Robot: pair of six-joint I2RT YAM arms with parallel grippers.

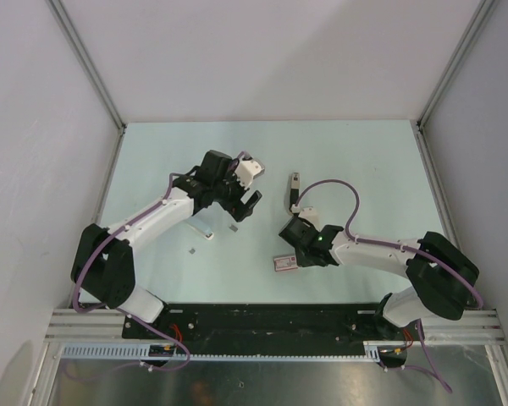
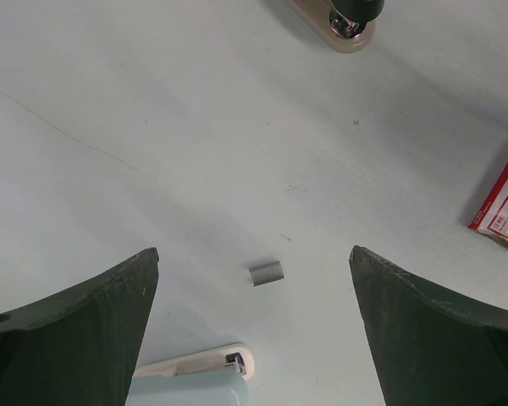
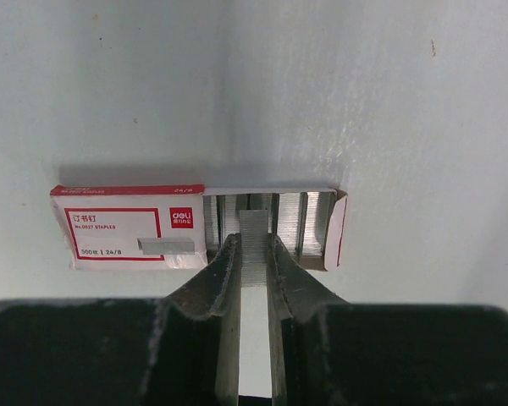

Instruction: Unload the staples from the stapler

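The slim black stapler (image 1: 294, 190) lies on the table between the arms; its beige-based tip shows at the top of the left wrist view (image 2: 347, 21). My right gripper (image 3: 253, 241) is shut on a silvery strip of staples (image 3: 254, 222), held just over the open end of the red-and-white staple box (image 3: 127, 228). In the top view this gripper (image 1: 290, 251) sits by the box (image 1: 284, 262). My left gripper (image 1: 248, 204) is open and empty, left of the stapler. A short grey staple bit (image 2: 266, 271) lies on the table between its fingers (image 2: 85, 330).
Small grey bits (image 1: 234, 227) (image 1: 192, 250) and a slim white piece (image 1: 206, 234) lie on the table in front of the left arm; the white piece also shows in the left wrist view (image 2: 199, 364). The box edge is at the right there (image 2: 499, 207). Walls enclose the table.
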